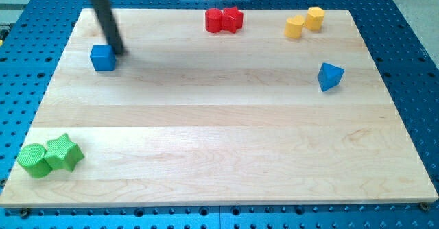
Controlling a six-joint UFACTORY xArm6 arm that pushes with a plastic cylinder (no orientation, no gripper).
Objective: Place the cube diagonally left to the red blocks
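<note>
On the pale wooden desk (219,140), my tip (119,52) touches the right edge of the blue cube (103,57) at far left. The two red blocks (224,20) sit touching, far centre. There are no fingers, only a rod.

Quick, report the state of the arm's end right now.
No gripper: nothing opens, closes or holds.
My tip sits on the board, right against the blue cube, at its upper right side in the view.
</note>
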